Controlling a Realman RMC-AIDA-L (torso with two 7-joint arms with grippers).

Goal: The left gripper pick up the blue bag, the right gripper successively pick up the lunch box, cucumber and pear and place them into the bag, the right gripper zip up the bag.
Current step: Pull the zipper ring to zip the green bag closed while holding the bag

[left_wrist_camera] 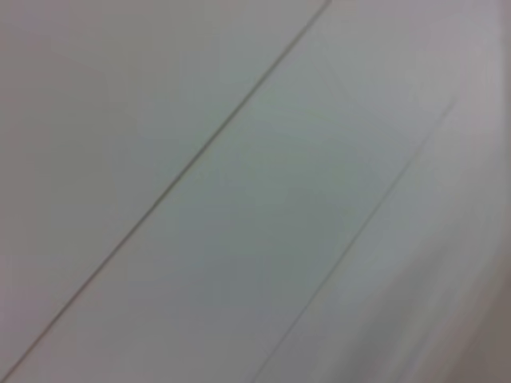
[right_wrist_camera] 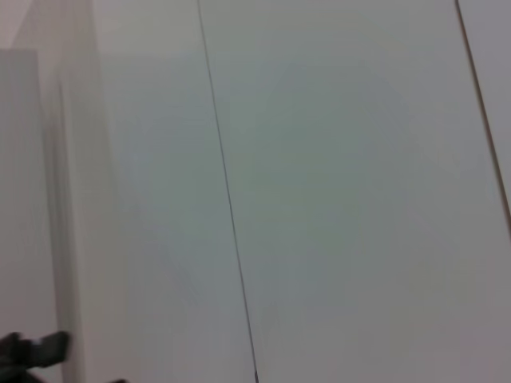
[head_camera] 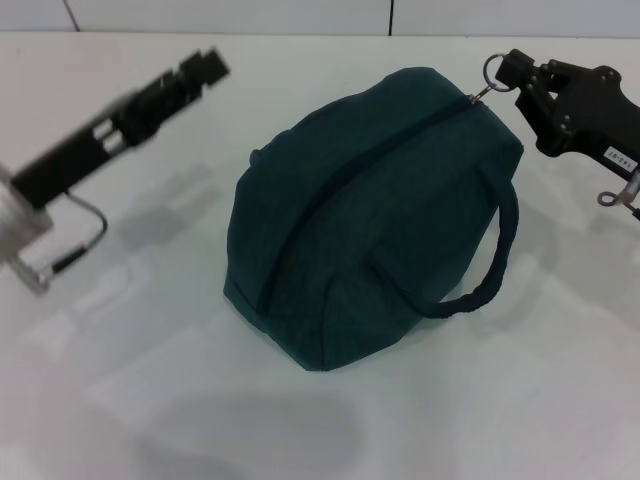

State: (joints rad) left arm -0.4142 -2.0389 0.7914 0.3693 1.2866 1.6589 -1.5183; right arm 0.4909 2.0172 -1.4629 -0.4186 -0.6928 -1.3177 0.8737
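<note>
I see the blue bag, soft rounded fabric, zipped shut mid-table. My right gripper at 2 o'clock pinches its metal ring pull; left gripper at 10 o'clock, fingers' state unclear.

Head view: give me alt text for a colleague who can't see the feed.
A zipped-up blue bag sits on a white table, one loop handle draped on its right side. The right gripper is at the ring zip pull at the bag's far end; the left gripper hangs off to the left, clear of the bag.
</note>
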